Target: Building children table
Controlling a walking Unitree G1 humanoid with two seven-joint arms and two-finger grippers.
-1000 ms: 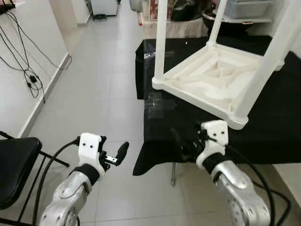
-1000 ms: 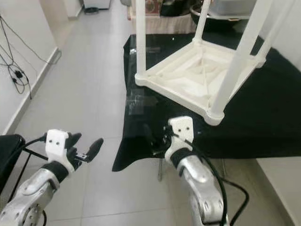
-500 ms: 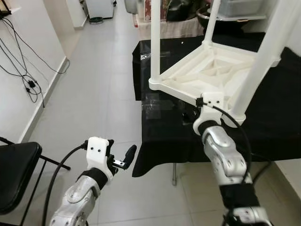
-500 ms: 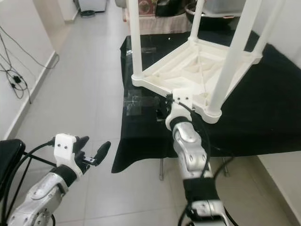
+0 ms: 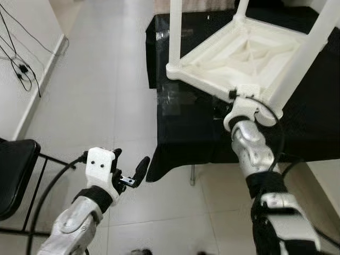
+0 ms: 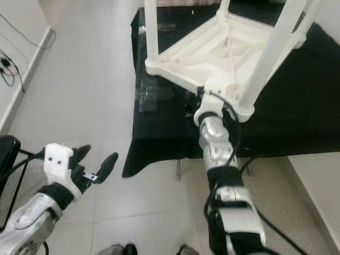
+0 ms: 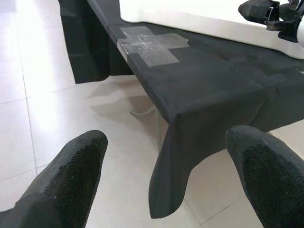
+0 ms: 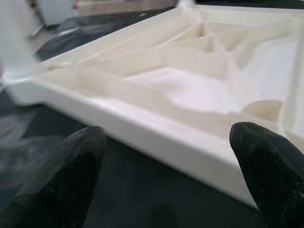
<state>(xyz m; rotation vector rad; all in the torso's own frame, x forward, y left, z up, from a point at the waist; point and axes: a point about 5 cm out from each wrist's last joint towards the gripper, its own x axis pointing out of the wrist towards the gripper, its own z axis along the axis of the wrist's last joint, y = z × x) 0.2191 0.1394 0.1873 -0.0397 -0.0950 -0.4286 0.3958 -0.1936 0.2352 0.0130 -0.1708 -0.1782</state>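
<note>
An upturned white plastic children's table (image 5: 249, 58) lies on the black-draped counter (image 5: 180, 133). Our right claw (image 8: 166, 156), fingers spread, faces its near rim; we should close squarely on that edge. Our left claw (image 5: 130, 178) hangs open beside the counter.

light: bright, even, diffuse
shadows: soft, under the black cloth (image 5: 186, 143)
glare: mild sheen on floor tiles (image 5: 101, 90)
focus: my fingertips (image 8: 71, 166) sharp close-up, table behind the right ones blurred
</note>
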